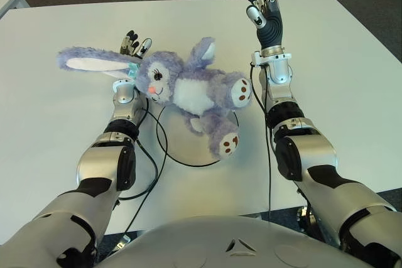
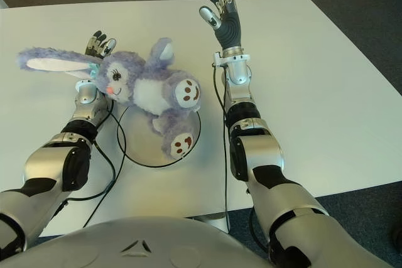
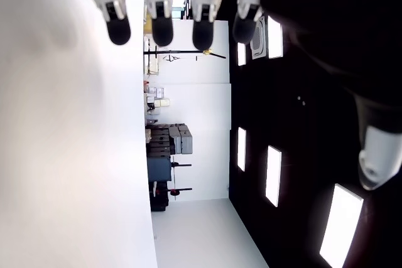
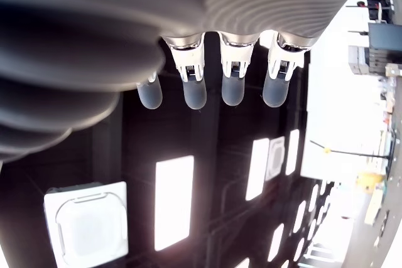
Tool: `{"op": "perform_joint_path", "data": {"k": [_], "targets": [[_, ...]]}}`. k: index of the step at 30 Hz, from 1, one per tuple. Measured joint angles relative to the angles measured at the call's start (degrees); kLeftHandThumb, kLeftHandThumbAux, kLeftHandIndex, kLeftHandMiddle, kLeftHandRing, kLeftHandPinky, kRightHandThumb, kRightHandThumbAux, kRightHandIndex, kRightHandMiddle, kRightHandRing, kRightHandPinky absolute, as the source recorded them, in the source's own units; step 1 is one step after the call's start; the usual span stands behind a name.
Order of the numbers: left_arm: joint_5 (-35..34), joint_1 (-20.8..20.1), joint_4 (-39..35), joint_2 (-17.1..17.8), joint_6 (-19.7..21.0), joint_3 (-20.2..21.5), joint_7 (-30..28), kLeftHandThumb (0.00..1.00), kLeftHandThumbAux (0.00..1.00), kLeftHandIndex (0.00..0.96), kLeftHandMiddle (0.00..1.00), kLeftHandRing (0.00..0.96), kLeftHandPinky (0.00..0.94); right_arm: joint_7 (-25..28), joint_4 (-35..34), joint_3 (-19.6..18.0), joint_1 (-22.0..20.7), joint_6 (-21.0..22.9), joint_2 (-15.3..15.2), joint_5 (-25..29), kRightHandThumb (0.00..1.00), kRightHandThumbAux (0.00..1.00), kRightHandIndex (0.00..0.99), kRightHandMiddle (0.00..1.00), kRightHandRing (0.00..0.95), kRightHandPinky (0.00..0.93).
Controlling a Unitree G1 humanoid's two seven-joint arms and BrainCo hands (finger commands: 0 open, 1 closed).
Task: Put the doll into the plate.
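A white table (image 1: 56, 130) seen from the robot's head, with both arms reaching forward over it. A purple plush rabbit doll (image 1: 182, 89) with a white belly lies on its back across a round plate (image 1: 195, 139) set flat between the 2 arms. Its body and both feet sit over the plate, one foot near the plate's front edge. Its head and one long ear stretch out past the rim toward the robot's left, the ear lying over the left wrist.

The left hand (image 1: 133, 45) shows just behind the doll's head and ear, palm up. Its wrist camera shows 4 straight fingers pointing level across the room, holding nothing. The right hand (image 1: 265, 10) is raised palm up beside the doll's far side, well clear of it. Its fingers (image 4: 188, 92) are also straight and spread, with nothing between them.

The doll appears to be placed already, so the step in hand is likely letting go and drawing back. To do it well, the left hand should slide out low and slowly from under the ear, so the soft toy is not dragged off the rim. The right hand can simply lift away.

The plate holds only the doll, mostly its lower half
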Motion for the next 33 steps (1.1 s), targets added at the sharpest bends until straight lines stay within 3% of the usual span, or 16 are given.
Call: {"op": "perform_joint_path", "data": {"k": [13,33], "targets": [[-0.02,0.07,-0.09,0.00,-0.09,0.02,-0.01,0.000,0.504,0.019,0.097,0.050,0.000,0.67,6.27,-0.59,-1.74,-0.22,0.58,0.57,0.000,0.437,0.000,0.000,0.000,0.000],[-0.01,0.40,-0.37,0.05,-0.80,0.00,-0.15,0.000,0.510,0.026,0.103,0.057,0.000,-0.16,10.04,-1.53,-2.01,0.11,1.77,0.59,0.000,0.481,0.010,0.011,0.000,0.000]]}}
